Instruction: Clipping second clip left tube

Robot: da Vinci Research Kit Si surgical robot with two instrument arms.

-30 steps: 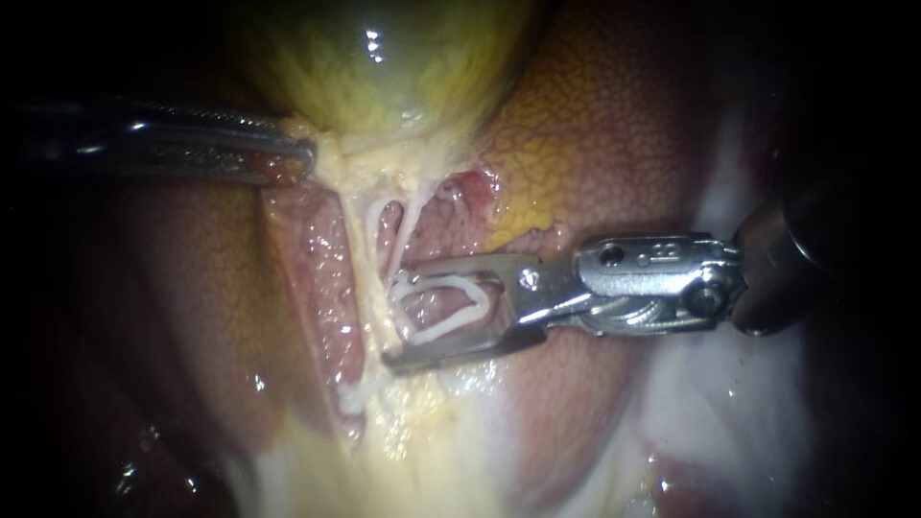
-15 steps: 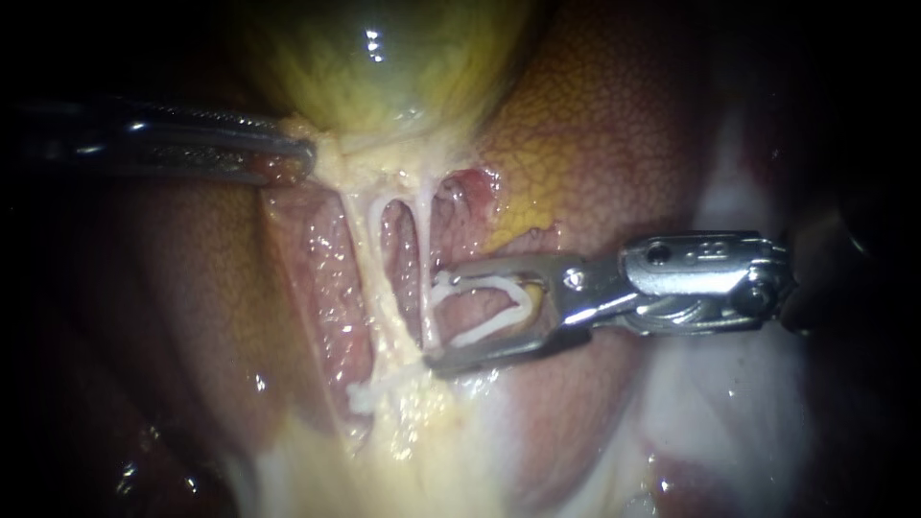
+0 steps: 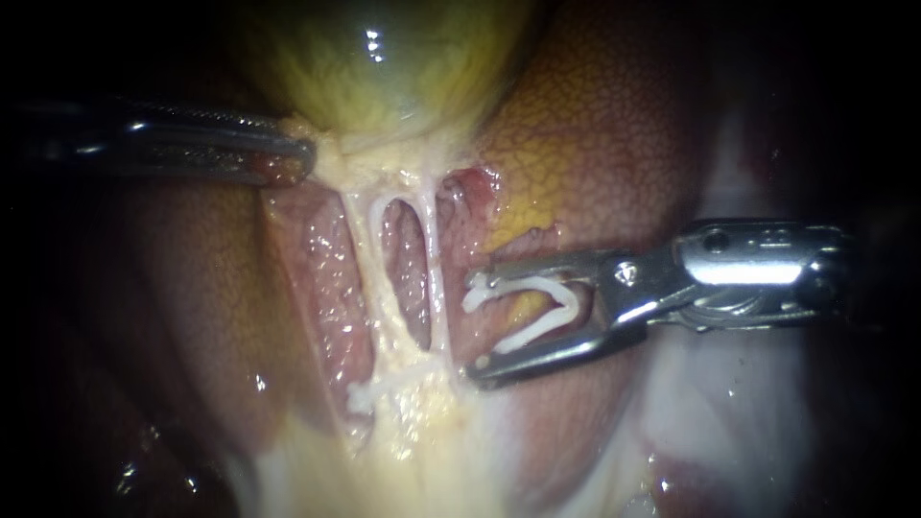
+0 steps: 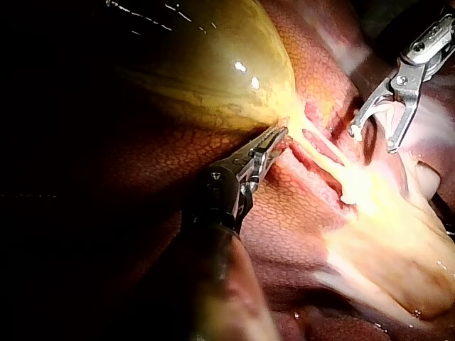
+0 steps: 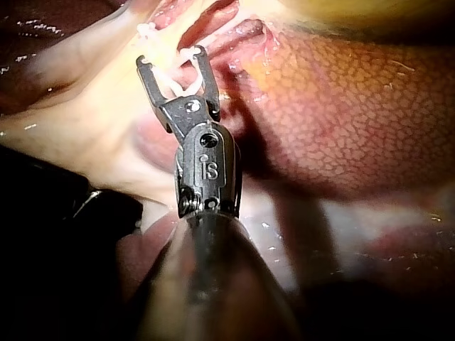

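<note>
Clipping remains undone: right instrument (image 3: 471, 328), its spread jaws holding the clip (image 3: 537, 326), sits right of, not around, the left tube (image 3: 369, 264), while left instrument (image 3: 305, 158) pinches gallbladder (image 3: 384, 77).

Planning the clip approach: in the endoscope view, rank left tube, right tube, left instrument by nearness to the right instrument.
From the right instrument, holding a clip:
1. Right tube, just ahead.
2. Left tube, beyond it.
3. Left instrument, far left, gripping the gallbladder.

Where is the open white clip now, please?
Endoscope view: the clip sits right of centre, in the jaws of the right instrument, beside the two pale tubes.
</note>
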